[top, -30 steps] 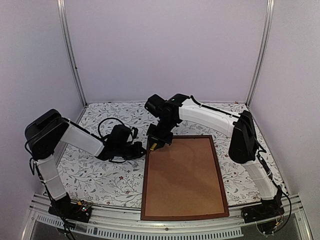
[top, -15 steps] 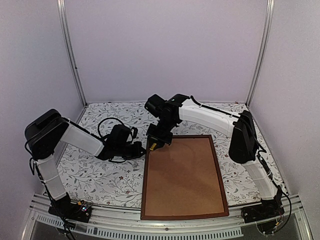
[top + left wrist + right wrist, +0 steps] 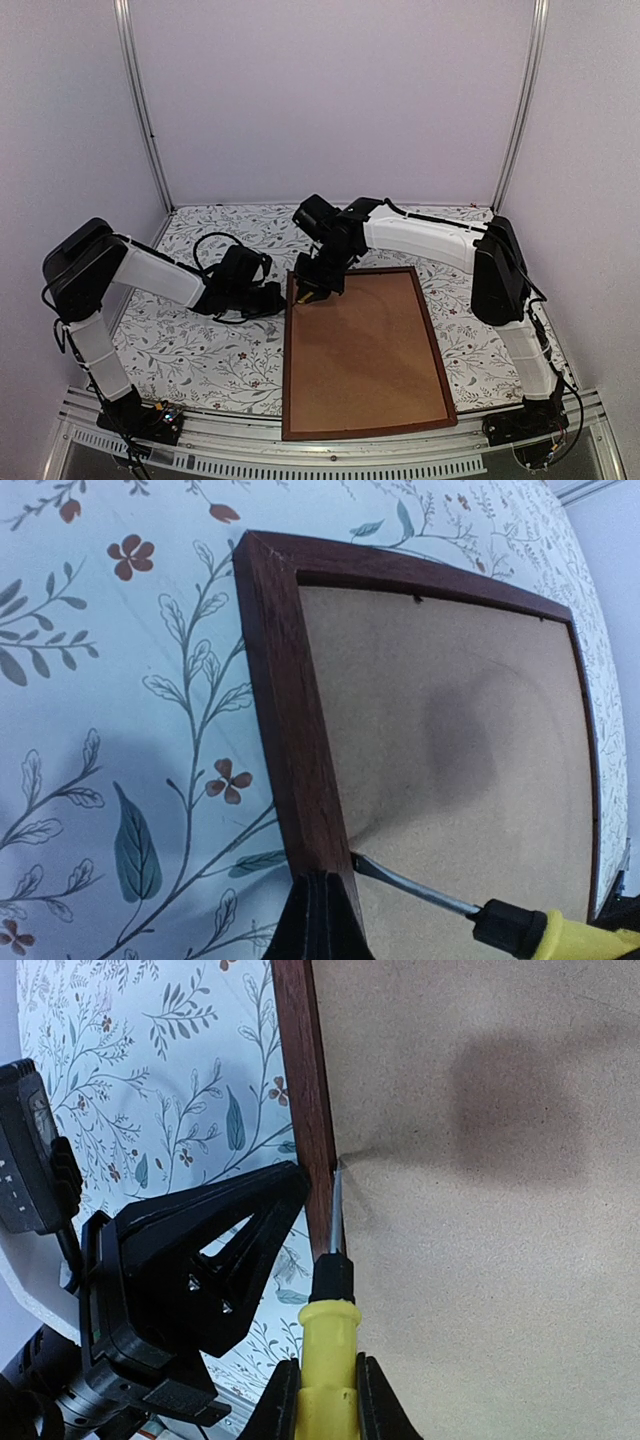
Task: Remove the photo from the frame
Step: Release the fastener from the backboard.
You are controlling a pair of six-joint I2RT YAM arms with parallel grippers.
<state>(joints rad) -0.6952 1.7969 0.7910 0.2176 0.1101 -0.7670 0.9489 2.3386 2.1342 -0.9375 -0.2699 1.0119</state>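
**At the left rail of the frame (image 3: 290, 710), prying begins**

The closed left gripper (image 3: 270, 298) has stayed in place to brace the wood. The right gripper (image 3: 320, 283), clamping a yellow screwdriver (image 3: 325, 1360), has wedged its tip against the backing board (image 3: 365, 350) (the photo, unseen, is presumably still beneath).

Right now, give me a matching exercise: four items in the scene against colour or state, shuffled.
Items:
1. frame
2. backing board
3. screwdriver
4. left gripper

Descriptions:
A. shut, tips at the frame's rail
B. plain brown, lying inside the frame
C. dark reddish-brown wood
D. yellow handle, clamped in the right gripper

Pairs: 1-C, 2-B, 3-D, 4-A
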